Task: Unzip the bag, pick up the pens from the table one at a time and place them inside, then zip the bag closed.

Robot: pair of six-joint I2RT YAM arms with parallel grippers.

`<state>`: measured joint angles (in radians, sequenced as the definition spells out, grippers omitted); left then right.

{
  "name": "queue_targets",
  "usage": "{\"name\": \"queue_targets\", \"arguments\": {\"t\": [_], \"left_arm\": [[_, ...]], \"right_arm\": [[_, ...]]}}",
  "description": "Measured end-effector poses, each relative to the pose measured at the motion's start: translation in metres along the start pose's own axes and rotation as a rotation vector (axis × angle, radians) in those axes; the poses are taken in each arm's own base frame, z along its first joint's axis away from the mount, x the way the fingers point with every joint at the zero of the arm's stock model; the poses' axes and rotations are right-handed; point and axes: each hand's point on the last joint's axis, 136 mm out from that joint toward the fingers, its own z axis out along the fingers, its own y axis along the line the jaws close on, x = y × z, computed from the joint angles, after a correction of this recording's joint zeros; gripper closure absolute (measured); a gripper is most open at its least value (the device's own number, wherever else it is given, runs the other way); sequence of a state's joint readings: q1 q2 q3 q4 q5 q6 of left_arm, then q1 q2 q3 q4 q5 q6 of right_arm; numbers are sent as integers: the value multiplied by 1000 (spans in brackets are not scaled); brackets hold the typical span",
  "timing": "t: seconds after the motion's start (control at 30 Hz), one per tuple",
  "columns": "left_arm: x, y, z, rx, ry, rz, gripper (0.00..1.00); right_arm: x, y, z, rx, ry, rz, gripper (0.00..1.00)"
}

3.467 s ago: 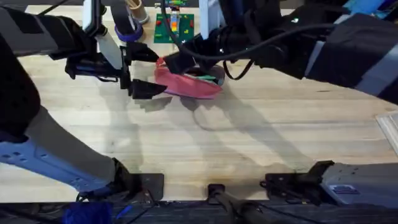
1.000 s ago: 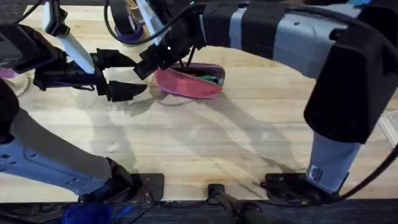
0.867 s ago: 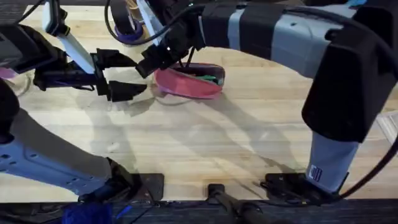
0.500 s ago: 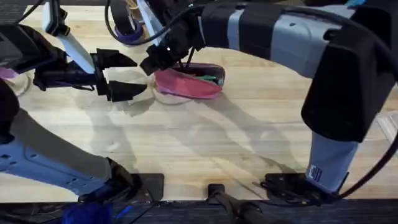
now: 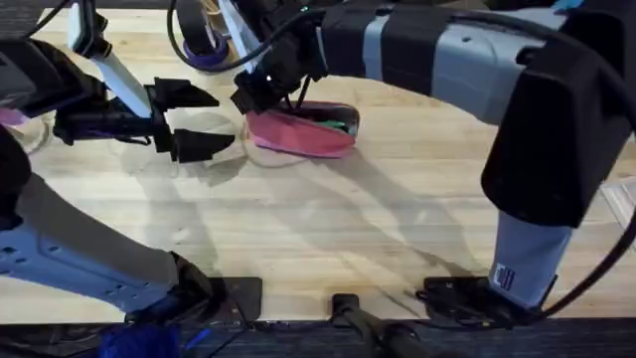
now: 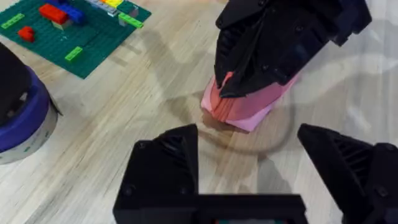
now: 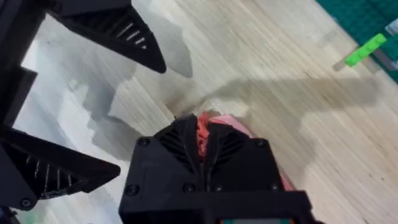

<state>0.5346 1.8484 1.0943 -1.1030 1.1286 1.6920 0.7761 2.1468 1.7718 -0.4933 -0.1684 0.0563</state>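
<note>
The pink-red bag (image 5: 303, 137) lies on the table (image 5: 328, 229) at the back middle. Its top gapes at the right end, where a green pen (image 5: 340, 125) shows inside. My right gripper (image 5: 260, 95) reaches across from the right and is shut on the bag's left end; a pink-red bit (image 7: 203, 132) is pinched between its fingers. In the left wrist view the right gripper (image 6: 273, 50) covers most of the bag (image 6: 245, 109). My left gripper (image 5: 195, 120) hovers just left of the bag, open and holding nothing, its fingers (image 6: 165, 162) spread wide.
A green brick baseplate (image 6: 74, 31) and a blue tape roll (image 6: 18, 112) sit behind the bag, the roll (image 5: 204, 52) at the back left. A clear dish (image 5: 30, 131) lies at the far left. The right arm (image 5: 467, 60) spans the back right.
Over the last second my right gripper has crept a little to the right at the bag's left end. Since 3.5 s ago my left gripper has drawn back to the left.
</note>
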Motion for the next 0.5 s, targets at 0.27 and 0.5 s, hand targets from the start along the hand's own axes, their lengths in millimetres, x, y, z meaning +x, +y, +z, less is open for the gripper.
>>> {"name": "queue_targets", "arguments": {"t": [0.27, 0.5], "left_arm": [[0, 1, 0, -1, 0, 3, 8], [0, 1, 0, -2, 0, 3, 7]], "right_arm": [[-8, 0, -4, 3, -14, -3, 972], [-8, 0, -10, 14, 23, 5, 971]]}}
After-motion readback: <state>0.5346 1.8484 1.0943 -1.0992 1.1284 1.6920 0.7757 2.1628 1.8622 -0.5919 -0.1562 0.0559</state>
